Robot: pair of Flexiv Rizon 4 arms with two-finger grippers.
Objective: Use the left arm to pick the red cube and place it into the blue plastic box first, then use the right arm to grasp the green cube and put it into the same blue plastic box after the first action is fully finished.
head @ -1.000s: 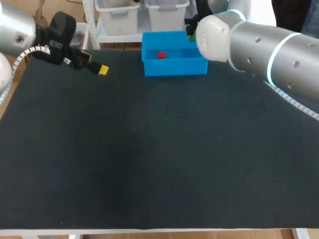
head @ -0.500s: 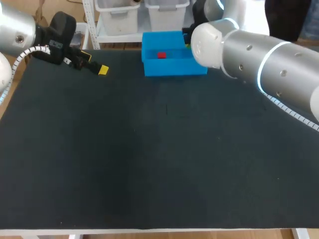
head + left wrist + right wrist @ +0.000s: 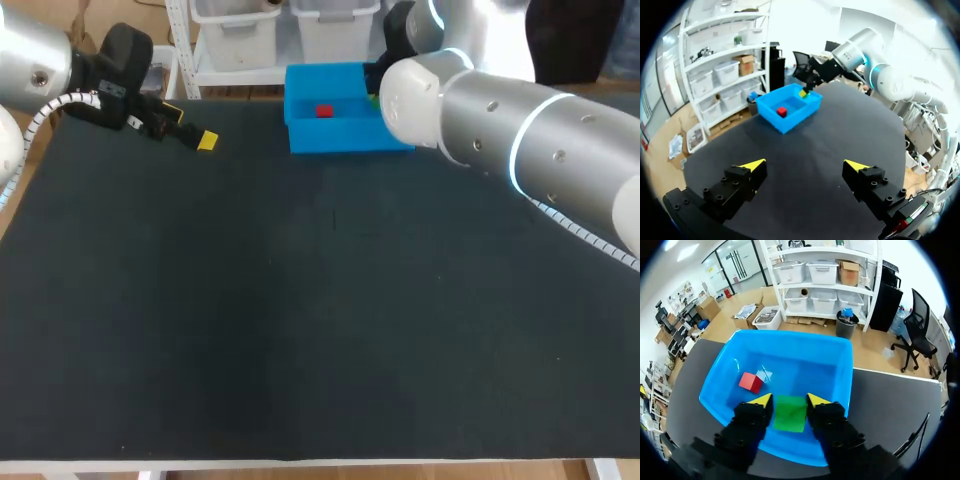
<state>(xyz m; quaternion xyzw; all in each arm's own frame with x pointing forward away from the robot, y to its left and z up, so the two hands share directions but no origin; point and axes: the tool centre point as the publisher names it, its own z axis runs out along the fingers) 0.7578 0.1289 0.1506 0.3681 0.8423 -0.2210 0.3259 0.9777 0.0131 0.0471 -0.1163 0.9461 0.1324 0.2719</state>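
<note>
My right pincer is opening to release the green cube above the blue plastic box at the table's far edge, so it should land just right of the red cube lying inside.

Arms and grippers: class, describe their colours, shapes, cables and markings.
The left arm and right arm are smooth silver tubes with small dark screw holes, each trailing a white spiral-wrapped cable. The right arm also bears a glowing pale ring. The left gripper and right gripper have black blocky fingers studded with bolts, ending in yellow wedge tips.
</note>
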